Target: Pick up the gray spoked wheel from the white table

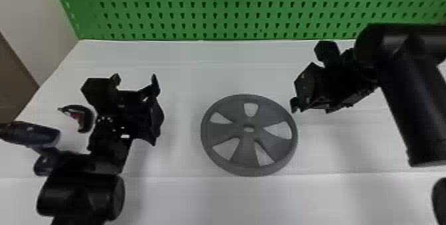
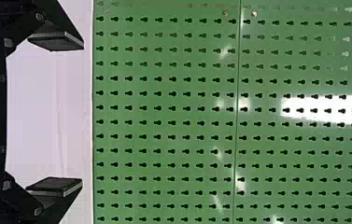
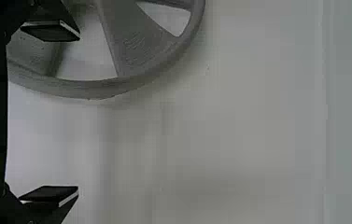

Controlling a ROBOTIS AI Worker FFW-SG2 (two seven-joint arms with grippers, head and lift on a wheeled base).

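The gray spoked wheel (image 1: pixel 247 154) lies flat on the white table (image 1: pixel 185 75), near the middle of the head view. My right gripper (image 1: pixel 293 105) is just beyond its right rim, above the table. In the right wrist view the right gripper (image 3: pixel 79 112) is open, one finger over the wheel (image 3: pixel 141 46) and the other over bare tabletop, with nothing held. My left gripper (image 1: pixel 157 108) hangs to the left of the wheel, some distance from it. The left wrist view has the left gripper (image 2: pixel 83 114) open, holding nothing.
A green pegboard (image 1: pixel 232 8) stands along the table's back edge. At the far left are a wall (image 1: pixel 30 15) and a brown surface (image 1: pixel 13 75). A dark rounded object (image 1: pixel 439 197) shows at the lower right edge.
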